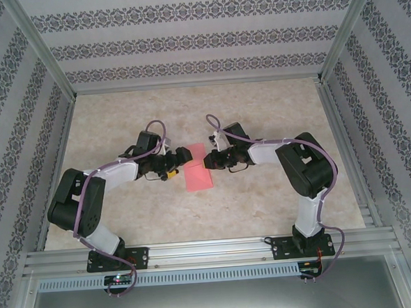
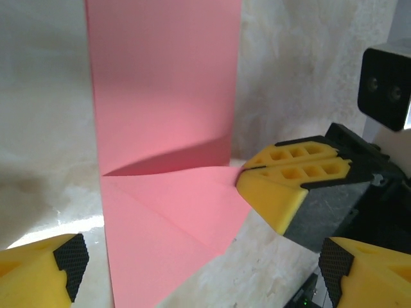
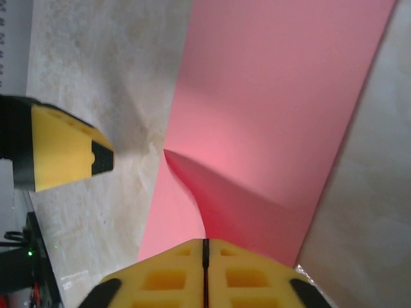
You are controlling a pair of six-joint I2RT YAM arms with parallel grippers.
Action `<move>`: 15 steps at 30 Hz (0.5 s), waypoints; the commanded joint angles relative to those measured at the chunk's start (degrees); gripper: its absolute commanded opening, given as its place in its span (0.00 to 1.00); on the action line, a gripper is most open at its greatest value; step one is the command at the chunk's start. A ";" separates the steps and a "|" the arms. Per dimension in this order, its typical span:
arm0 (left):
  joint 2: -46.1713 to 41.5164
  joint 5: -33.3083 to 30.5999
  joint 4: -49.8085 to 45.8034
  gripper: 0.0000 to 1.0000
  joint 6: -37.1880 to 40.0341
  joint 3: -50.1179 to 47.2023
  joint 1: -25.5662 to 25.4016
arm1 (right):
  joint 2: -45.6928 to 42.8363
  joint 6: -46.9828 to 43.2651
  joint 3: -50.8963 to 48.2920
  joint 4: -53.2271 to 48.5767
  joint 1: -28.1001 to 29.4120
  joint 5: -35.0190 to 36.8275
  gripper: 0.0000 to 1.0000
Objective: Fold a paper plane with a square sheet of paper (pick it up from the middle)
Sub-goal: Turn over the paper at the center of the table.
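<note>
The square sheet of paper [image 1: 199, 174]: lies flat-ish at the centre of the table [image 1: 273, 115], between my two claws; it reads as a narrow pink strip, so I judge it is already folded once.
Long axis: runs from the upper to the lower part of the top view, slightly tilted, crosswise to the line joining my claws.
My right claw [image 3: 205, 247]: clenched, fingers pressed together on the strip's right edge about midway along it; the paper rises in a ridge up to the tips.
My left claw [image 1: 178, 162]: released, fingers spread wide, just beside the strip's left edge, low over the table, holding nothing.
Relation that matters: the strip sits between the two claws, its raised flap at my right one. The right claw has the paper; the left is near enough to press or take the opposite edge.
Hard to make out: how many layers the right claw pinches. Both ends of the strip are cut off in the left wrist view.
</note>
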 commanded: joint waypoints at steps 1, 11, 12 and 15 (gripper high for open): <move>0.72 4.09 4.94 0.92 -2.03 -1.37 0.12 | -0.32 -0.32 -0.38 3.24 -1.08 -0.35 0.03; 4.42 7.61 13.50 0.70 -6.10 -3.11 -2.21 | -0.21 6.48 -3.96 12.00 -3.35 -2.18 0.02; 4.99 7.89 14.23 0.68 -6.51 -2.91 -2.35 | -0.17 6.75 -4.09 12.23 -3.53 -2.10 0.02; 6.35 8.24 15.18 0.60 -7.07 -2.15 -2.62 | -0.07 7.43 -4.59 13.09 -3.85 -2.27 0.02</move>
